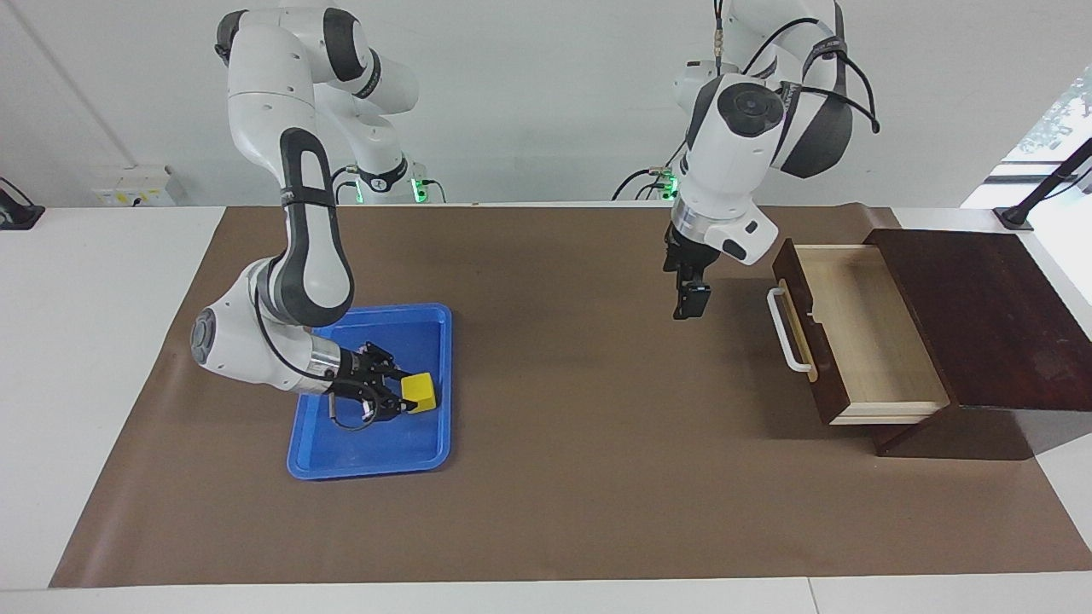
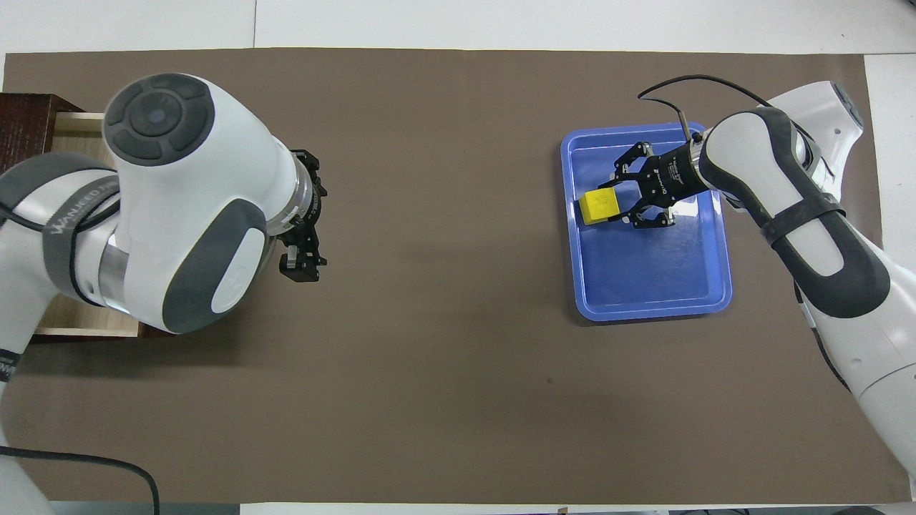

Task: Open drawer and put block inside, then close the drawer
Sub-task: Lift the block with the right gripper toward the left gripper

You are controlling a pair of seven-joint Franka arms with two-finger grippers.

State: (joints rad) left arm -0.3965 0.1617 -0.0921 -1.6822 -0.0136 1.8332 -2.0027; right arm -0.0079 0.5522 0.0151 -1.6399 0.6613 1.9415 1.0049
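The yellow block [image 1: 420,390] [image 2: 597,206] rests in the blue tray [image 1: 358,452] [image 2: 647,286] toward the right arm's end of the table. My right gripper [image 1: 404,396] [image 2: 617,205] lies low in the tray, shut on the block from both sides. The drawer [image 1: 862,333] stands pulled out of its dark wooden box [image 1: 981,307], pale inside and with nothing in it, its white handle [image 1: 787,328] facing the table's middle. My left gripper [image 1: 689,309] [image 2: 300,270] hangs open over bare mat in front of the drawer. In the overhead view the left arm hides most of the drawer [image 2: 71,132].
A brown mat [image 1: 580,477] covers the table between tray and drawer. The wooden box sits at the left arm's end, near the table's edge. White table surface [image 1: 85,341] borders the mat.
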